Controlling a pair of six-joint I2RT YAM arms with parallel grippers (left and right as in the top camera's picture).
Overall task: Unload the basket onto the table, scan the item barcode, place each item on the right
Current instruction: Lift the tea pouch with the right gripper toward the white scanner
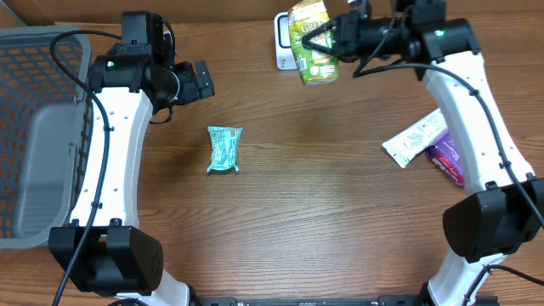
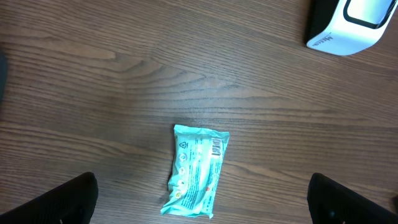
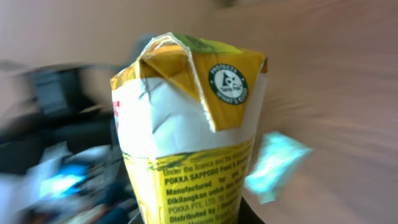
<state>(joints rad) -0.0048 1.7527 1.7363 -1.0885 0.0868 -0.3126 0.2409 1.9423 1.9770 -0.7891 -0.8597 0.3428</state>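
My right gripper point(image 1: 336, 38) is shut on a yellow-green drink carton point(image 1: 313, 42), held in the air at the back of the table, right beside the white barcode scanner point(image 1: 283, 42). In the right wrist view the carton point(image 3: 193, 124) fills the frame, its folded top up and small print facing the camera; the fingers are almost hidden under it. My left gripper point(image 1: 202, 81) stands open and empty, apart from everything. Its wrist view looks down on a teal packet point(image 2: 196, 171) lying flat on the wood, with the scanner point(image 2: 348, 25) at the top right.
A grey mesh basket point(image 1: 42, 127) stands at the left edge. The teal packet point(image 1: 224, 149) lies left of centre. A white packet point(image 1: 414, 140) and a purple packet point(image 1: 446, 157) lie by the right arm.
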